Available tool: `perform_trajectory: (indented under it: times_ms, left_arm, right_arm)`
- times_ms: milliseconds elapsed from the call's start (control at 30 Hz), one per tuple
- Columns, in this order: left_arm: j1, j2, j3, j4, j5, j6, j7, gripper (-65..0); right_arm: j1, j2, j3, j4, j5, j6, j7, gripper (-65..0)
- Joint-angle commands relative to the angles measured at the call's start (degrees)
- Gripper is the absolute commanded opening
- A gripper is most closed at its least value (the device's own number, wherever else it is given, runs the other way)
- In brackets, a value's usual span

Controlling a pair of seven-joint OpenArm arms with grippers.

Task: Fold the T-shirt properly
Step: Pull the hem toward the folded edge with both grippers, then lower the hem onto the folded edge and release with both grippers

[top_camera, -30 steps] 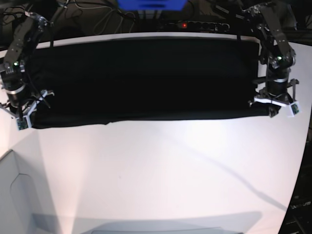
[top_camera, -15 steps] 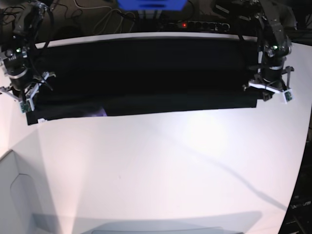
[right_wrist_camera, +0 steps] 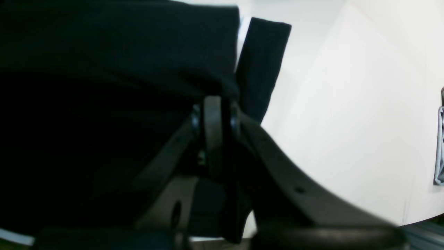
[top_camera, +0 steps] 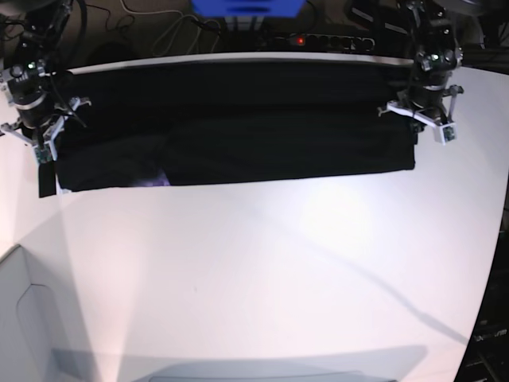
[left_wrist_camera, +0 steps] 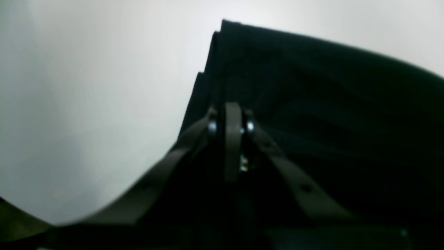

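Both wrist views are blurry, and the T-shirt [top_camera: 231, 127] is so dark its folds and faint print barely show.

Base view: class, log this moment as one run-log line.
black cloth T-shirt: band on white table | left gripper: shut on edge | right gripper: shut on edge

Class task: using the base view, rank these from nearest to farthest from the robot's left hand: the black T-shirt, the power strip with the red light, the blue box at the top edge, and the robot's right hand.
From the left hand, on the view's right:
1. T-shirt, directly under it.
2. Power strip, behind the table, up-left.
3. Blue box, top centre.
4. Right hand, far across on the view's left.
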Motion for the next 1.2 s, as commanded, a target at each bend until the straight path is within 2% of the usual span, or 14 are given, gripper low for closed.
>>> perform_trajectory:
  times_ms: [0, 167, 567, 767, 1000, 1067, 1167]
  left_arm:
    - [0.4, -0.59, -0.28, -0.1, 0.26, 0.03, -1.21, -65.0]
    - [0.04, -1.12, -0.28, -4.32, -0.18, 0.03, -1.3, -65.0]
    - [-1.19, -1.3, -0.45, -4.68, 0.26, 0.03, -1.39, -65.0]
    - [-1.63, -1.3, -0.36, -4.85, 0.26, 0.03, -1.39, -65.0]
    - [-1.63, -1.3, 0.08, -4.85, 0.26, 0.03, -1.39, -65.0]
    - [-1.71, -1.3, 0.08, -4.94, 0.26, 0.03, -1.39, -65.0]
    - [-2.68, -1.3, 0.16, -6.79, 0.26, 0.03, -1.39, -65.0]
  right_arm:
    - [-0.98, 0.93, 0.46, 0.86, 0.1, 0.58, 1.08, -65.0]
    - [-3.45, 0.75, 0.02, 0.86, 0.1, 0.58, 1.08, -65.0]
    - [-7.05, 0.93, -0.16, 0.77, 0.19, 0.58, 1.17, -65.0]
    - [-5.73, 2.51, -0.42, -5.03, 0.19, 0.58, 1.25, -65.0]
    - [-4.24, 3.83, -0.86, -11.53, 0.1, 0.58, 3.8, -65.0]
    - [-4.06, 4.0, -0.86, -11.89, 0.1, 0.58, 3.8, -60.7]
    - [-4.06, 4.09, -0.86, -11.8, 0.1, 0.58, 3.72, -50.0]
